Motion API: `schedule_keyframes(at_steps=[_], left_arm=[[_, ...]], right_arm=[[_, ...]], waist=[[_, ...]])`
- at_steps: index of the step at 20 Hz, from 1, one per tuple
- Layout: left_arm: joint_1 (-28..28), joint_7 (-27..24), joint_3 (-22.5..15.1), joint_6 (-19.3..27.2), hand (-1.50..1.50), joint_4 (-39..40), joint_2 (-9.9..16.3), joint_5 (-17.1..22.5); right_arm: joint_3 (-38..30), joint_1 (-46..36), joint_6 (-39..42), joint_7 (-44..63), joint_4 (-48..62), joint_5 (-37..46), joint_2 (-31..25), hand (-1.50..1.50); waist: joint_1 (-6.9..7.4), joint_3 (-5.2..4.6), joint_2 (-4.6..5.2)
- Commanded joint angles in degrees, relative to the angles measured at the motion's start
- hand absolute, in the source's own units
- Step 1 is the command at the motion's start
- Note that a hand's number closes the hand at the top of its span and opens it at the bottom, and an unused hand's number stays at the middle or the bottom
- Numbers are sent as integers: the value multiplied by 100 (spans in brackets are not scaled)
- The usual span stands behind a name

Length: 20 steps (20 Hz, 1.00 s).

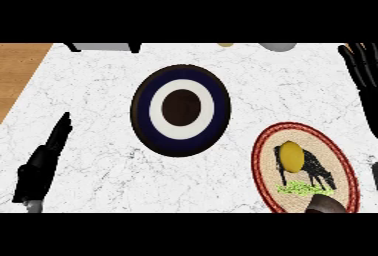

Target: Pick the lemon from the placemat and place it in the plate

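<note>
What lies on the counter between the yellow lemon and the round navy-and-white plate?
In the head view, only the oval placemat's red rim and bare white marble counter separate yellow lemon and plate.

Lemon (pixel 291 155): lies on the oval placemat (pixel 342 165), over its cow picture.
Plate (pixel 181 110): dark blue with a white ring, left of the placemat.
Left hand (pixel 46 161): fingers straight, above the counter (pixel 96 85).
Right hand (pixel 363 67): open, at the right edge.

A yellow lemon (pixel 291 155) on a beige oval placemat (pixel 341 165), red-rimmed with a black cow; navy, white and brown ringed round plate (pixel 181 145); white marble-veined tabletop (pixel 96 145).
</note>
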Motion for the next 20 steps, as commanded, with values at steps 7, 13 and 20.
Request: schedule_keyframes(at_steps=[7, 13, 20], left_arm=[[201, -301, 376, 187, 0, 72, 310, -220], [348, -412, 282, 33, 0, 66, 285, -221], [205, -327, 274, -14, 0, 53, 106, -372]], right_arm=[[-1278, 1235, -2432, 501, 917, 569, 531, -150], [-1264, 1371, -5096, -1137, -114, 578, 2573, -150], [1271, 3090, -6186, -1238, -1513, 1062, 2607, -150]], waist=[[-439, -49, 245], [-230, 18, 102], [-188, 13, 131]])
